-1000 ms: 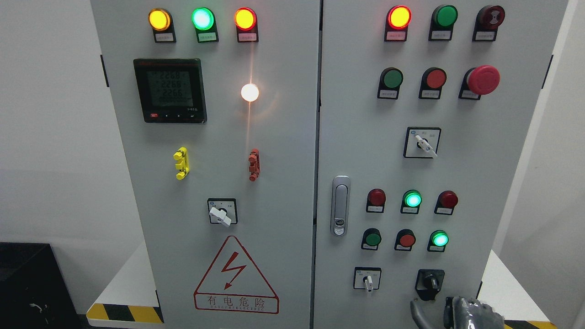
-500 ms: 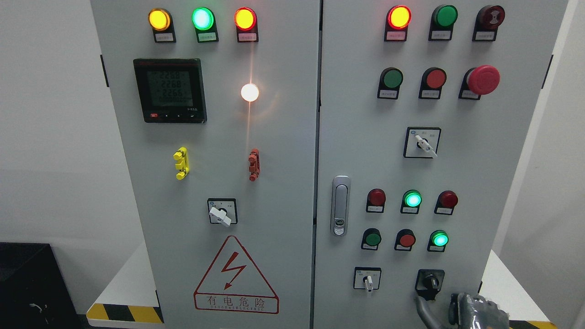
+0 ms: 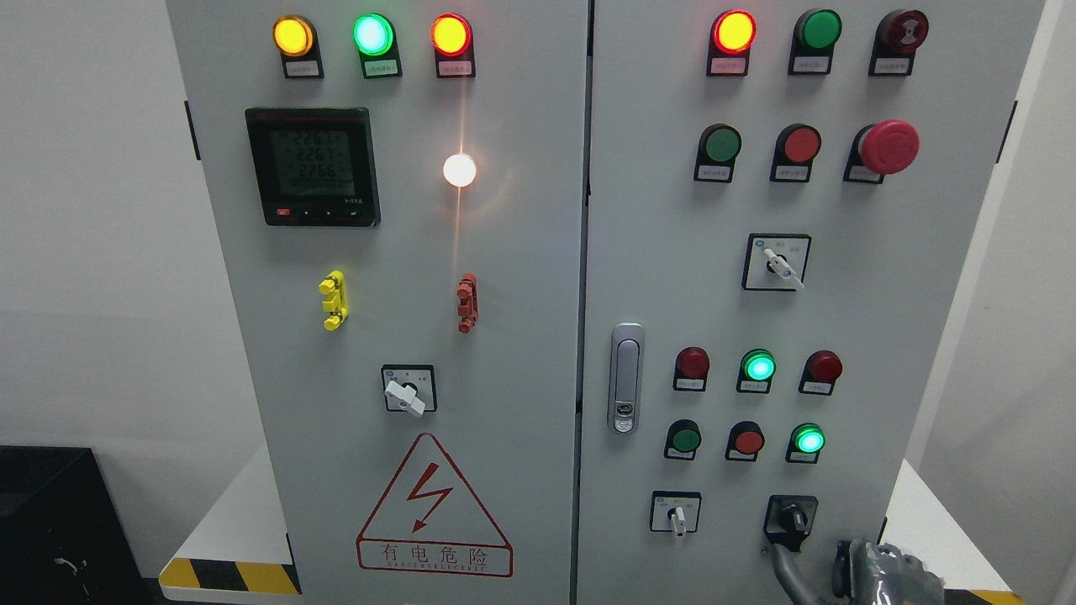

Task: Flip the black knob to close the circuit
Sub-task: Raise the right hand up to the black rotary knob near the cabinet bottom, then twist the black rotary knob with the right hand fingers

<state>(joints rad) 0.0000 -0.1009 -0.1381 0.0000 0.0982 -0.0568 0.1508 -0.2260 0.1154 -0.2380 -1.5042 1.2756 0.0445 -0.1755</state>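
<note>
The black knob [image 3: 791, 517] sits on a black square base at the lower right of the cabinet's right door [image 3: 841, 302], and its handle points roughly upright. My right hand [image 3: 874, 576] shows only partly at the bottom edge, just below and right of the knob. One grey finger [image 3: 783, 565] stretches up and left, and its tip reaches the lower left corner of the knob's base. The hand holds nothing and the knob is in full view. My left hand is out of the picture.
A white-handled selector [image 3: 675, 514] sits left of the knob. Above it are red and green push buttons and lit green lamps [image 3: 809, 440]. A red mushroom stop button [image 3: 888, 146] juts out higher up. A door latch [image 3: 625, 378] is at mid-height.
My right hand has risen slightly and shifted right, and its grey finger has moved with it, the tip still at the knob's base. The knob has not turned.
</note>
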